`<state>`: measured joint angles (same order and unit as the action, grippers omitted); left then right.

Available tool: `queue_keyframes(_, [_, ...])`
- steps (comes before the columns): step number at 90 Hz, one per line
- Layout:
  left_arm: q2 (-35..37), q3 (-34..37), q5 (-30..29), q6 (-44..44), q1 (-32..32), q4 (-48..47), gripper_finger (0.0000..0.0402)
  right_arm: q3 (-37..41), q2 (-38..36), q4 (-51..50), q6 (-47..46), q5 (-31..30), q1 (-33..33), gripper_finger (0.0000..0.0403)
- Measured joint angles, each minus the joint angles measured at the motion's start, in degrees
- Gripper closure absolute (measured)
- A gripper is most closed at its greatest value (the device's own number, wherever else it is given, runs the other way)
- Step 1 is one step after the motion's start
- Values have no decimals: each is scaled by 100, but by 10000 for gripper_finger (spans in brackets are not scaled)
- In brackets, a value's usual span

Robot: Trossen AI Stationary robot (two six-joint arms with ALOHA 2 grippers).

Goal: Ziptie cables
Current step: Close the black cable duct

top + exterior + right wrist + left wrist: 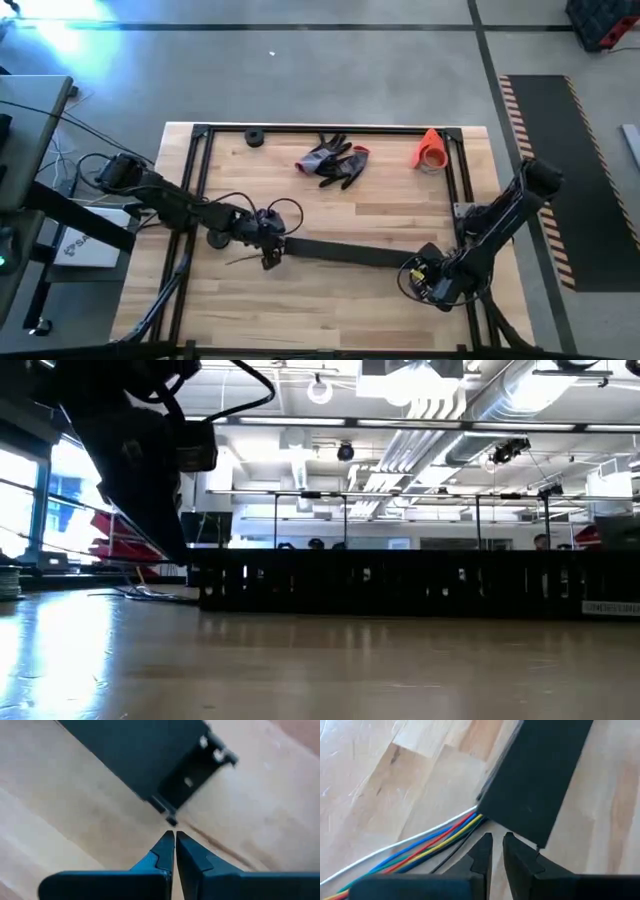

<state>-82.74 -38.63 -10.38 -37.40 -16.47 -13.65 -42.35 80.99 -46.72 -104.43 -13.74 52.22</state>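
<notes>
The left gripper [268, 250] sits low at about eight o'clock of the table's [340, 300] middle, its fingers [482, 852] nearly pressed together with only a thin slit between them and nothing pinched. Just beyond them the cables [427, 842], a flat fan of white, blue, red, yellow and green wires, run out from under one end of the long black strip [345, 253] that lies across the table's centre. The right gripper [432, 275] rests at about four o'clock, by the strip's other end [165, 765], its fingers likewise almost closed and empty. The risk, as I judge it, is that either gripper nudges the strip and drags or splays the wires, or that the fingers close on a few wires only. No ziptie shows clearly. No readable writing shows anywhere.
</notes>
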Motion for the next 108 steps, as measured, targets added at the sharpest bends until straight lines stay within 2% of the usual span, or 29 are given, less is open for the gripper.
queue_keyframes(15, [0, 0, -48, 10, -4, -8, 389, 4, -40, 3, 667, -822, 468, 392])
queue_keyframes(24, [0, 0, 29, 10, -4, -4, 390, 4, -303, 1, 1087, -848, 718, 356])
queue_keyframes(34, [-3, 1, 60, 10, -4, -9, 390, 4, -548, 1, 1786, -966, 881, 295])
queue_keyframes(46, [-3, 2, 62, 10, -4, -4, 390, 4, -556, -131, 2847, -1226, 832, 202])
queue_keyframes(62, [-3, 2, 62, 10, -4, -7, 390, 4, -442, -382, 3746, -1409, 374, 76])
queue_keyframes(71, [-3, 2, 62, 29, -4, -7, 390, 4, -373, -458, 4275, -1263, 89, 32])
queue_keyframes(85, [-3, 2, 62, 59, -4, -4, 390, 6, -256, -539, 5015, -930, -295, 19])
queue_keyframes(98, [-3, 2, 62, 128, -4, -6, 390, 9, -142, -535, 5549, -514, -595, 40])
queue_keyframes(108, [-3, 2, 62, 165, -4, -4, 390, 9, -105, -537, 5768, -454, -758, 61])
